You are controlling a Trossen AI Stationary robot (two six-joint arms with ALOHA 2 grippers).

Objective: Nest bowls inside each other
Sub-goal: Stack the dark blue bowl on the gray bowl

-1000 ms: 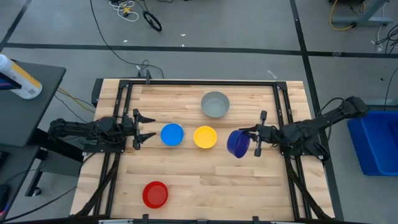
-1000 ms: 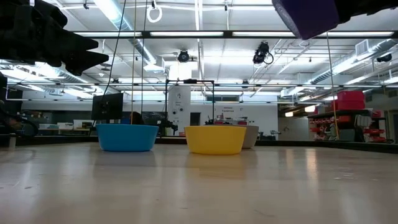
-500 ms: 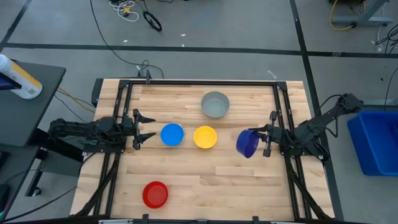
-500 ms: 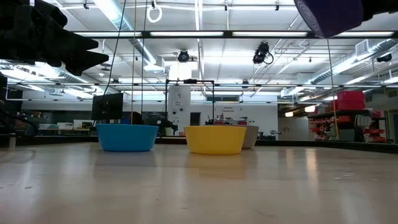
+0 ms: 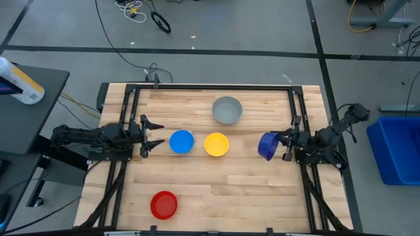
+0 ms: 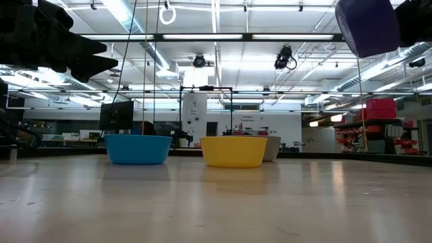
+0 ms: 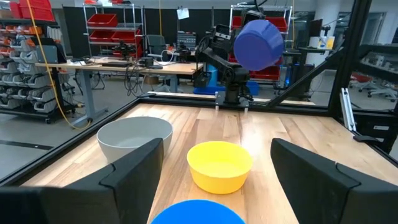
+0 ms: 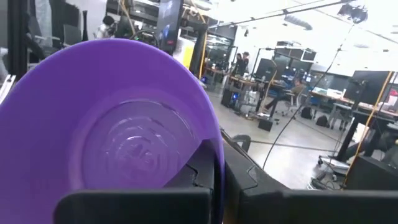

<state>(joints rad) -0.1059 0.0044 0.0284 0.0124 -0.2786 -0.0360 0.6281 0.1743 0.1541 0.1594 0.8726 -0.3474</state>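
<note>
Four bowls stand upright on their bases on the wooden table: grey (image 5: 227,110) at the far middle, light blue (image 5: 182,141) and yellow (image 5: 216,144) side by side at the centre, and red (image 5: 164,204) near the front edge. The dark blue bowl (image 5: 267,145) hangs in the air at the right, tipped on its side, with my right gripper (image 5: 283,145) shut on it. It shows high up in the low view (image 6: 368,27) and in the left wrist view (image 7: 258,43). My left gripper (image 5: 154,136) waits open at the left, just short of the light blue bowl. My right gripper holds the dark blue bowl by its rim (image 8: 216,163), one finger inside the bowl and one outside. The fingers come level from the table's right side. The bowl is lifted clear of the table, on its side, with its bottom toward the table's left.
Black frame rails (image 5: 131,118) run along the table's left and right sides. A blue bin (image 5: 400,154) stands off the table at the right, and a bottle (image 5: 20,82) lies on a side stand at the left. Bare wood lies at the near right (image 5: 262,196).
My right gripper has drawn back toward the table's right edge and sunk a little, still shut on the dark blue bowl. The bowl has gone with it, away from the yellow bowl, still on its side and clear of the table.
</note>
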